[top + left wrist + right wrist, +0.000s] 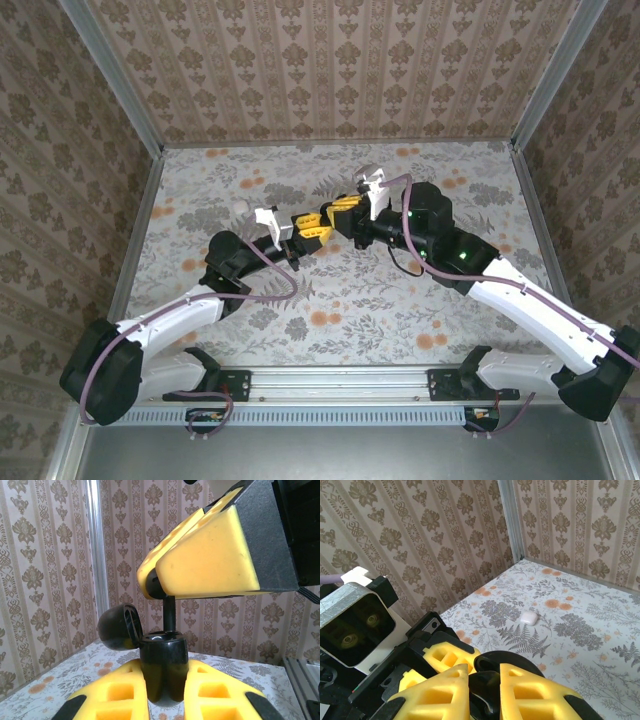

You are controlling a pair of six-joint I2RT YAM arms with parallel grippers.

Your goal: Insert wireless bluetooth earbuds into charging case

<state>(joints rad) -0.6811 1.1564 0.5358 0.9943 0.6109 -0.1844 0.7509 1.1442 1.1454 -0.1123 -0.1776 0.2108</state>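
Observation:
My left gripper (167, 674) is shut on the black charging case (162, 655), which stands upright with its lid (117, 627) swung open to the left. Right above it, my right gripper (150, 586) is shut on a black earbud (170, 611) whose stem points down and reaches the case's open top. In the right wrist view my right gripper (485, 676) has the earbud (487, 692) between its yellow fingers, with the case lid (520, 661) just beyond. In the top view both grippers meet over the table's middle, left gripper (312, 226) and right gripper (343, 211).
A small white case (529, 617) lies shut on the floral table (580, 645) toward the far left corner, also in the top view as a pale white case (243, 207). Patterned walls with metal corner posts (95, 555) enclose the table.

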